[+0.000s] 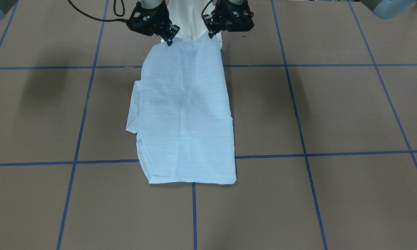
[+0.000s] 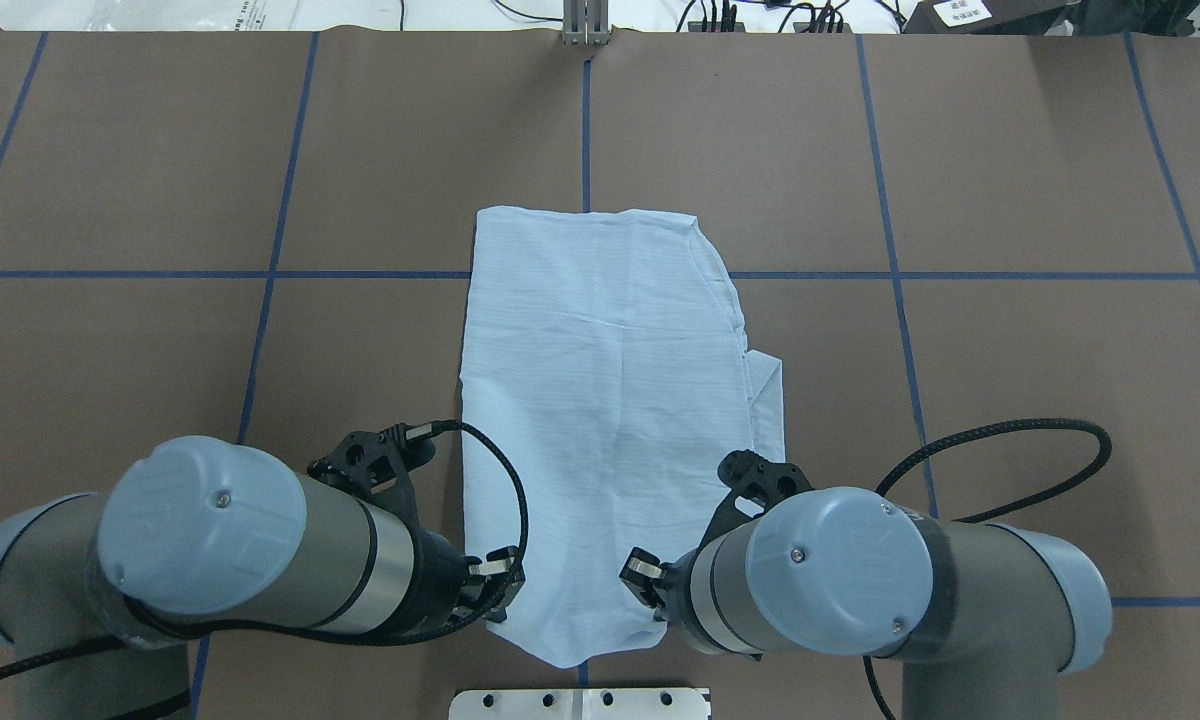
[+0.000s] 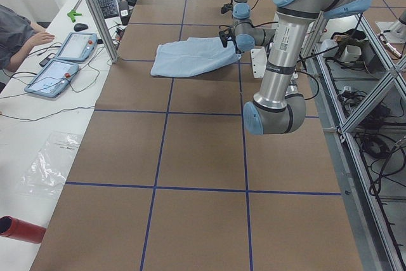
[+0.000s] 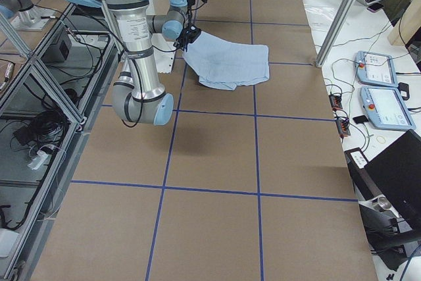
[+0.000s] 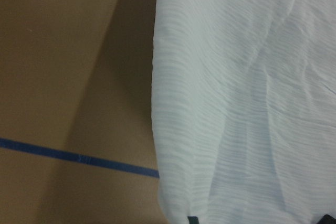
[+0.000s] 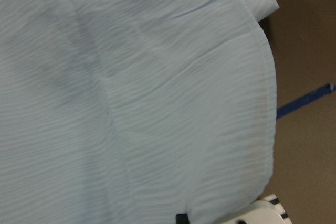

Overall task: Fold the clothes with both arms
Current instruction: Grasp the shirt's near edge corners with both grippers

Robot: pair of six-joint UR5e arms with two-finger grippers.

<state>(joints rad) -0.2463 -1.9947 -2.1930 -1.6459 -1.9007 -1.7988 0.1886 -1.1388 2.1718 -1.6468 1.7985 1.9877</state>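
The light-blue shirt [image 1: 186, 114] lies folded into a long narrow strip down the middle of the brown table [image 1: 333, 111], with a sleeve part sticking out at one side [image 1: 133, 114]. It also shows in the overhead view [image 2: 610, 400]. Both grippers are at its end nearest the robot's base. My left gripper [image 1: 211, 34] [image 2: 498, 580] is shut on one corner of that end. My right gripper [image 1: 169, 41] [image 2: 642, 578] is shut on the other corner. That end is lifted a little; the far end rests flat. The shirt's fabric [image 5: 236, 103] [image 6: 131, 103] fills most of the right wrist view and about half of the left one.
The white pedestal base [image 2: 580, 703] stands just behind the held end. Blue tape lines [image 1: 333, 65] grid the table. In the left side view an operator [image 3: 16, 33] sits at a side bench with two teach pendants [image 3: 60, 61] behind a metal post [image 3: 95, 11].
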